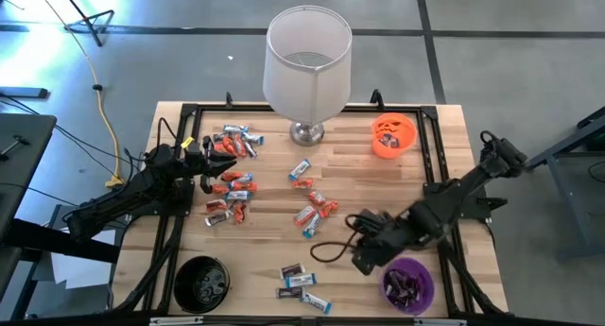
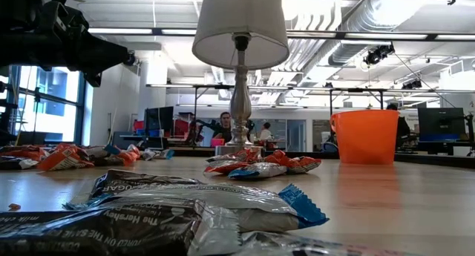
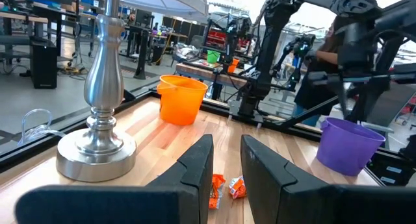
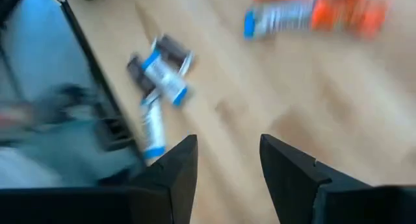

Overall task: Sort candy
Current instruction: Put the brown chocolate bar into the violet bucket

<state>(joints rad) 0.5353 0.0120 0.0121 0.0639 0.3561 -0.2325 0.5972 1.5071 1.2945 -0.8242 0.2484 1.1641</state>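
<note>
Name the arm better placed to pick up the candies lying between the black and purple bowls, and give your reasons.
Right. The right gripper hangs open and empty beside the purple bowl, close to those candies, which show ahead of its fingers in its wrist view. The left gripper is over the far pile.

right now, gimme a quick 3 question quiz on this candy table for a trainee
1. True or false: the purple bowl already holds candy.
2. Which bowl stands beside the lamp? A black, B orange, C purple.
3. Is the right gripper carrying anything?

Key
1. True: dark wrappers lie inside it.
2. B, the orange bowl.
3. No: its fingers are apart with nothing between them, above bare wood near the purple bowl.
</note>
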